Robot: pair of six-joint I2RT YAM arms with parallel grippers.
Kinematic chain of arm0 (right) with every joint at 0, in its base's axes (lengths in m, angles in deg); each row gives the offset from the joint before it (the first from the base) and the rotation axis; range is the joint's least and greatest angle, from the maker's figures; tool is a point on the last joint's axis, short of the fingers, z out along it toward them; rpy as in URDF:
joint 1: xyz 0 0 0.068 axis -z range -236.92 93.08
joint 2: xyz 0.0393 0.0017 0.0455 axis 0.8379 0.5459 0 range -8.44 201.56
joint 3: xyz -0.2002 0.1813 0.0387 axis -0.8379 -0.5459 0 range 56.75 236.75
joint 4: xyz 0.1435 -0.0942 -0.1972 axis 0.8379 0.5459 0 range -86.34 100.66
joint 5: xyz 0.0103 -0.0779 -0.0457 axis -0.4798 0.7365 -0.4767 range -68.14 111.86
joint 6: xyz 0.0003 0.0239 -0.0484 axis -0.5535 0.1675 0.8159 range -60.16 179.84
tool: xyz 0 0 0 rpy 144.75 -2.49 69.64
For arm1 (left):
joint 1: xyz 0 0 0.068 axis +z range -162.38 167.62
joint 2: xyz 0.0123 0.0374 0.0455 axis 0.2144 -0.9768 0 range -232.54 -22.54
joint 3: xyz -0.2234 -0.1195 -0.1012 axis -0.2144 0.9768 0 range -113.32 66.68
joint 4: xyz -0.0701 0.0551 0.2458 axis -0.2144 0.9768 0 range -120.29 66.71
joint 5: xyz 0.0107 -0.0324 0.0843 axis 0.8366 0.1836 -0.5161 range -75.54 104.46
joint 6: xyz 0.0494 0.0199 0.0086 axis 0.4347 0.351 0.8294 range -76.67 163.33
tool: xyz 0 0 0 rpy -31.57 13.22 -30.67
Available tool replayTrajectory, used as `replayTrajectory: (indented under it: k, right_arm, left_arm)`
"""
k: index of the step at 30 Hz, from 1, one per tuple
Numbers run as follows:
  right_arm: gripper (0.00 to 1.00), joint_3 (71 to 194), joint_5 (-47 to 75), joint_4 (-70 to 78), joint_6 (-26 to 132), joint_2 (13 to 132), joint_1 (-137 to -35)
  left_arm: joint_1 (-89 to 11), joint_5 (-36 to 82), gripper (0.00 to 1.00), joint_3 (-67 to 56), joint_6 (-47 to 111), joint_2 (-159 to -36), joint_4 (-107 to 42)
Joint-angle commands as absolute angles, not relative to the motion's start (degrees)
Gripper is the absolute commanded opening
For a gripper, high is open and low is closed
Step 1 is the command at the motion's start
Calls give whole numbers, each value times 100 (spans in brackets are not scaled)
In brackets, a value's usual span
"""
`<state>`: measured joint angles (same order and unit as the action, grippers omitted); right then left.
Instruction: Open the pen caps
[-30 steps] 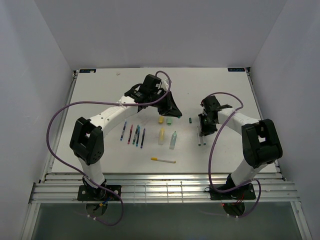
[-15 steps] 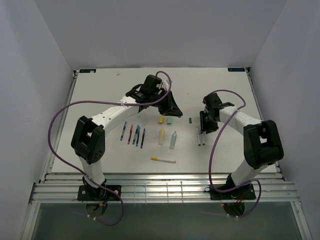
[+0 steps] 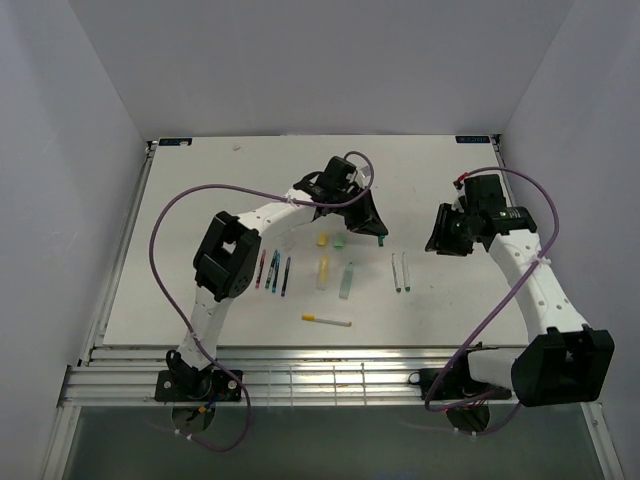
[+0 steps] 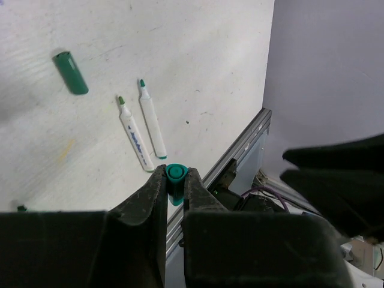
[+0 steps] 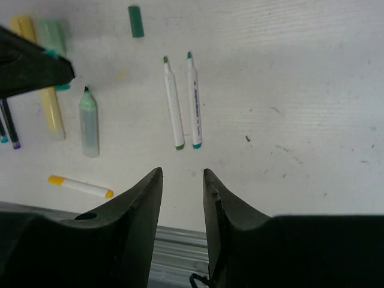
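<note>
L gripper (image 4: 174,187) pinched on teal cap (image 4: 174,173), prob. for drop-off. R gripper (image 5: 182,174) part-open, empty, to the right of two uncapped white pens (image 5: 193,102), prob. clear for next pick.

We've got two slim white pens (image 5: 174,102) lying side by side on the bench (image 5: 312,90), both uncapped, green tips bare and pointing the same way. A dark green cap (image 5: 136,21) lies loose just past the tips. A teal cap (image 4: 175,175) is pinched in the left jaws. The pale-green highlighter (image 5: 89,123) nearby lies parallel, dark tip bare too.
</note>
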<state>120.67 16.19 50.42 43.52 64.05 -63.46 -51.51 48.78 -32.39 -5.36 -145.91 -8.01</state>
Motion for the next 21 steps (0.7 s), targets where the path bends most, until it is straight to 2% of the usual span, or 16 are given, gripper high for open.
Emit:
replayTrajectory:
  k: [1,10,17,21]
  right_arm:
    - [40,11706,1009,5727,4113,5890,-6368]
    - [40,11274,937,6113,4015,4940,-6368]
    - [41,11282,859,6237,3954,4843,-6368]
    - [41,11361,727,6245,3892,4843,-6368]
  left_arm:
    - [-5263,5093,7,-3887,-483,-14856,-893]
    - [-5333,5040,7,-4783,-352,-15831,-841]
    - [-5360,4953,9,-5197,-413,-16315,-1078]
    - [-5360,4873,13,-5320,-474,-16483,-1087]
